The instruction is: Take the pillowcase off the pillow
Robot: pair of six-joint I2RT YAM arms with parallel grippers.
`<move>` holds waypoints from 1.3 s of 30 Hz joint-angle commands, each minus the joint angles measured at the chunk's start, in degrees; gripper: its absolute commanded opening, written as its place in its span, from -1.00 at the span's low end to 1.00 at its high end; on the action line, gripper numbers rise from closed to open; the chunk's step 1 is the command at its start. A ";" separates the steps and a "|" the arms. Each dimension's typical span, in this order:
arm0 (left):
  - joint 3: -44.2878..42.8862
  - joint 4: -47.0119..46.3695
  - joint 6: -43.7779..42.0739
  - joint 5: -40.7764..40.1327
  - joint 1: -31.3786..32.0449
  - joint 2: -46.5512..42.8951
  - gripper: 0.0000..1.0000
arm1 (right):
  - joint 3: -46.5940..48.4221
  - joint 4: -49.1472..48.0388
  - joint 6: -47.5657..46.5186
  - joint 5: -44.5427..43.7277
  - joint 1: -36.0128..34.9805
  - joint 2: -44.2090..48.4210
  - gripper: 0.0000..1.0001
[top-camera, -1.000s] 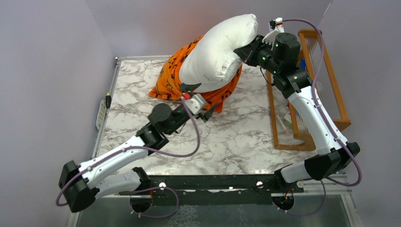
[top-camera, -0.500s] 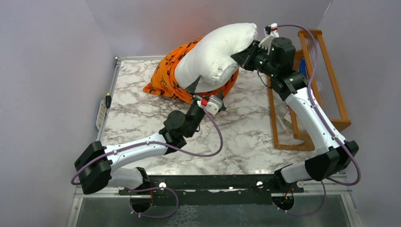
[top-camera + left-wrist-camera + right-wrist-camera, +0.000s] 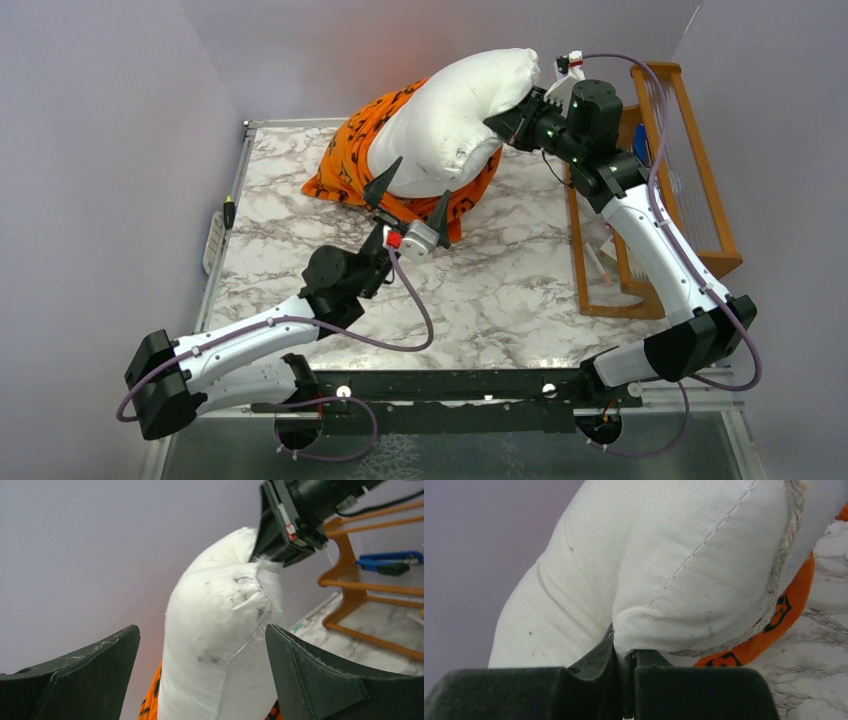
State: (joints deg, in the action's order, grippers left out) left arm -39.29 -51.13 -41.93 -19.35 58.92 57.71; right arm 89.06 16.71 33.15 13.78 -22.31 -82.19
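pillow (image 3: 684, 555) tight between right fingers (image 3: 694, 690)

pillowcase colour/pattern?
The pillowcase is bright orange with black motifs; top external view shows it best.

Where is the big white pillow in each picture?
Top external: the plump white stuffed pillow sits top centre.
Left wrist: middle, running to the bottom edge.
Right wrist: fills the upper picture.
Shared landmark: the bright orange printed fabric pillowcase at its lower end.
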 commanded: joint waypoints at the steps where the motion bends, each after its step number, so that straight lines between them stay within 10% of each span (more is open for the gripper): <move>1: -4.78 15.06 3.77 16.38 -6.19 0.93 0.97 | 0.98 -4.12 0.69 4.04 -0.46 -0.51 -0.99; 20: -14.83 24.19 13.76 41.68 -18.25 9.26 0.97 | 0.67 -3.57 0.17 5.59 -0.47 2.24 -0.99; 39: -20.46 15.92 7.39 15.88 -18.91 26.68 0.78 | 1.07 -5.97 4.06 13.51 -0.53 4.55 -0.99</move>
State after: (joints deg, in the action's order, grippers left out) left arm -58.15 -33.61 -33.01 8.16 40.93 79.59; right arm 89.06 16.49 35.24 17.80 -21.63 -81.84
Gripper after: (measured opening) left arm 0.982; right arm 0.082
